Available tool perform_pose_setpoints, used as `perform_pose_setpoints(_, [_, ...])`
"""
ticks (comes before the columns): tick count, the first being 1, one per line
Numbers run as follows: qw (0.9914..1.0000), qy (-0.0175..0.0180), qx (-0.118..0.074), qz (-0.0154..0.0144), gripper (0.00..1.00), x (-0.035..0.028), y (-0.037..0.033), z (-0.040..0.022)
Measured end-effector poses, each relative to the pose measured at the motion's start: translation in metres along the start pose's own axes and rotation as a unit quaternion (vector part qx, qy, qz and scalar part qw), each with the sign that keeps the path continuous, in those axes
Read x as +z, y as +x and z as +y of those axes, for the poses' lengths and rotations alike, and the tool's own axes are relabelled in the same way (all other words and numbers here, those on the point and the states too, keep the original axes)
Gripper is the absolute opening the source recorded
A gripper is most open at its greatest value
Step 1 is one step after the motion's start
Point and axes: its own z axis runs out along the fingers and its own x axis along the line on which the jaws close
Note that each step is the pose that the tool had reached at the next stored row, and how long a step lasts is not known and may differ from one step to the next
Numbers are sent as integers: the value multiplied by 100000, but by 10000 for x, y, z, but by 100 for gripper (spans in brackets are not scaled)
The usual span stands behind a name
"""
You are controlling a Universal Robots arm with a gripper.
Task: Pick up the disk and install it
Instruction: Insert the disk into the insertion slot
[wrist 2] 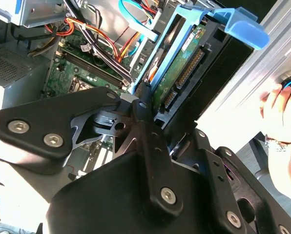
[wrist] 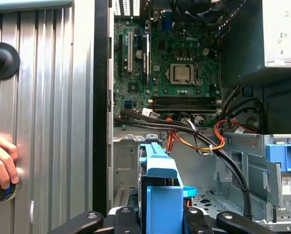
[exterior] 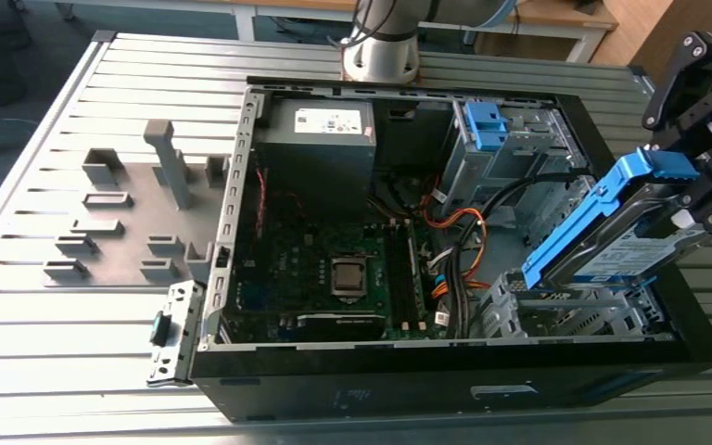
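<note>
Plainly, we see the black two-fingered gripper (wrist: 161,217) clamped on the disk (exterior: 614,239), a flat silver rectangular hard drive with a white-and-blue label, framed by a blue plastic carrier bracket. In the exterior view the disk hangs tilted, its lower end pointing down at the bare metal drive cage (exterior: 566,315) on the exterior view's right side of the open black computer case (exterior: 369,394). We cannot tell whether it touches the cage. The green motherboard (exterior: 331,269) lies on the case floor beside the grey power supply box (exterior: 319,130). A person's hand (wrist: 0,168) rests on the silver ribbed metal table (exterior: 47,315) beside the case.
</note>
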Motion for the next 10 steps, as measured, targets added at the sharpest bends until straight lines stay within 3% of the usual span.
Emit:
perform_pose_setpoints(5, [100000,-2,1,-8,36,11,1,0])
perform_pose_setpoints(10, [100000,-3,0,-6,36,65,3,-4])
